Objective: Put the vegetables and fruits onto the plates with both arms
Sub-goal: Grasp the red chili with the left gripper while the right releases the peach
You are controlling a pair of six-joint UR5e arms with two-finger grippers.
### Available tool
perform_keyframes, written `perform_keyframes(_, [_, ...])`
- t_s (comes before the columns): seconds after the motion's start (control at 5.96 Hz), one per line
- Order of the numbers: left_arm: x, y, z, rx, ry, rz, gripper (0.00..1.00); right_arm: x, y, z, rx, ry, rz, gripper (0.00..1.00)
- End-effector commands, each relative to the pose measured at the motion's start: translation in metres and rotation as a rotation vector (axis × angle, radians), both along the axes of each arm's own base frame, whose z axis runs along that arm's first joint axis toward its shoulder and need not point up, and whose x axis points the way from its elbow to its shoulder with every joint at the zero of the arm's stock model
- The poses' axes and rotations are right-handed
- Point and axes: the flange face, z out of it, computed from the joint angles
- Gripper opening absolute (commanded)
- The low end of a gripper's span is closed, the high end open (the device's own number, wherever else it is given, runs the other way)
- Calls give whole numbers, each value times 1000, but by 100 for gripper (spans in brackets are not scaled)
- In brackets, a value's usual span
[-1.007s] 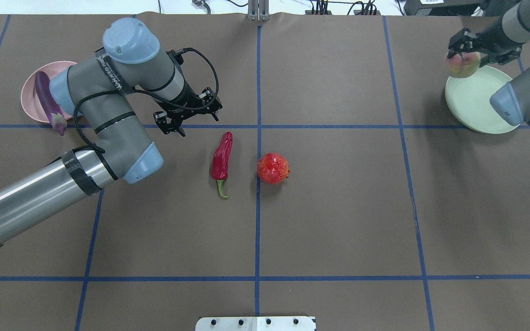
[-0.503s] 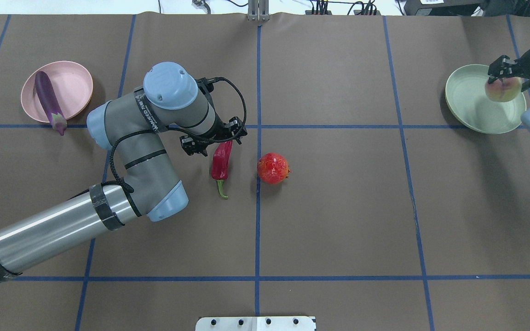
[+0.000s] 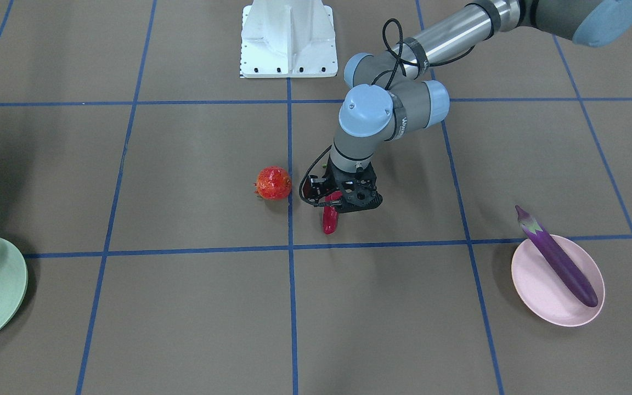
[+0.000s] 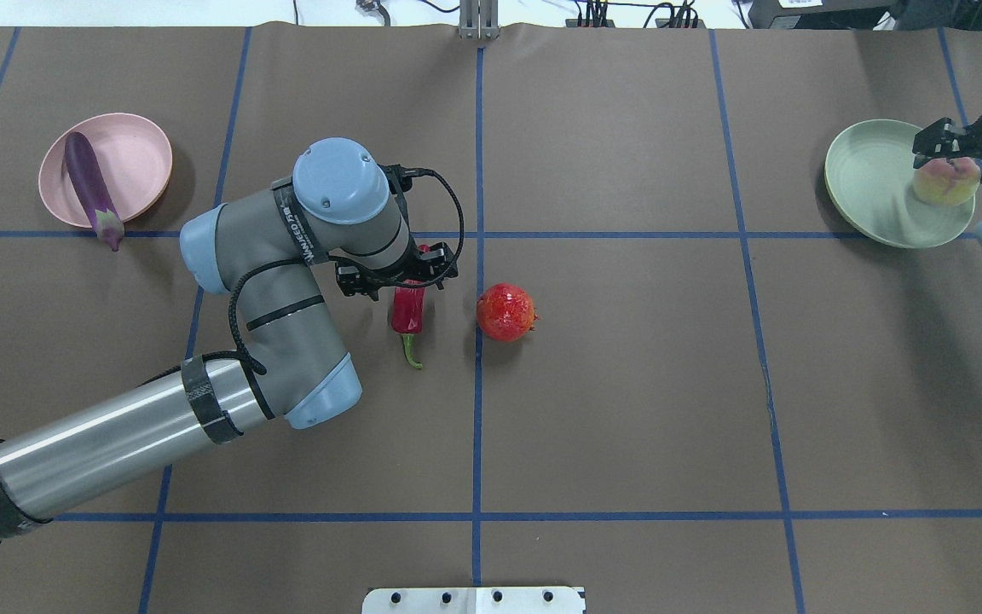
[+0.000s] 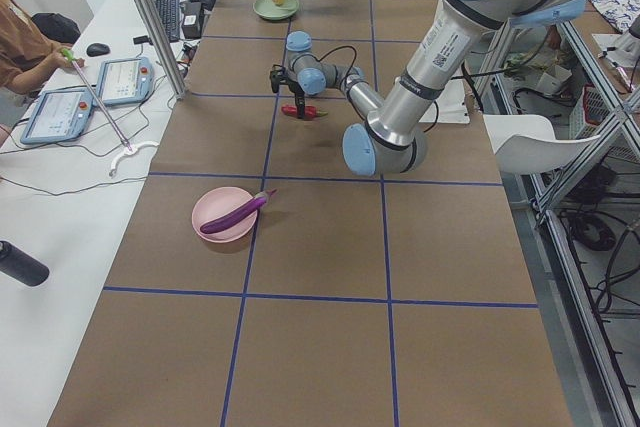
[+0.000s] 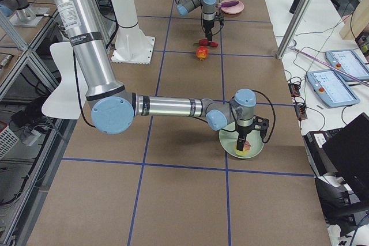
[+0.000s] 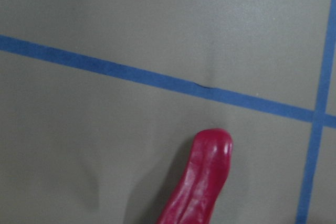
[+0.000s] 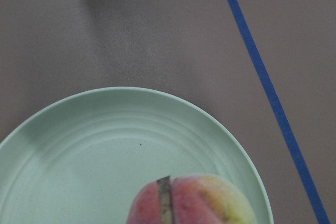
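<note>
The red chili pepper (image 4: 408, 317) lies near the table's middle. My left gripper (image 4: 407, 278) is open and low over its blunt end, one finger on each side; the wrist view shows the chili tip (image 7: 205, 177). The round red-orange fruit (image 4: 505, 312) sits just right of it. The purple eggplant (image 4: 89, 188) lies across the pink plate (image 4: 137, 158). My right gripper (image 4: 949, 162) is open and has just let go of the halved yellow-pink fruit (image 4: 944, 182), which lies in the mint green plate (image 4: 866, 183), near its right rim (image 8: 105, 145).
The white pedestal (image 3: 286, 38) stands at the robot's side of the table. Blue tape lines (image 4: 477, 409) divide the brown table cover. An operators' bench with tablets (image 5: 100, 87) runs along the far side.
My left gripper moved right from near the pink plate and came down over the chili. My right gripper carried the halved fruit from the green plate's left rim across to its right side.
</note>
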Motion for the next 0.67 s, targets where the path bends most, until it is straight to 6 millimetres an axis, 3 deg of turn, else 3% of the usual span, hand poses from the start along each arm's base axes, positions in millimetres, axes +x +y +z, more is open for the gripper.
perform_keyframes(0.0, [11, 8, -8, 27, -4, 45, 39, -1, -2, -27, 63, -16, -20, 100])
perform_keyframes(0.17, [10, 8, -11, 29, 1, 47, 0, 0, -4, -53, 101, -30, -18, 100])
perform_keyframes(0.34, [6, 4, -15, 33, 7, 37, 0, -4, -5, -78, 135, -52, -12, 100])
perform_keyframes(0.5, [-19, -15, -25, 47, 25, -1, 0, -44, 9, -124, 180, -112, -45, 100])
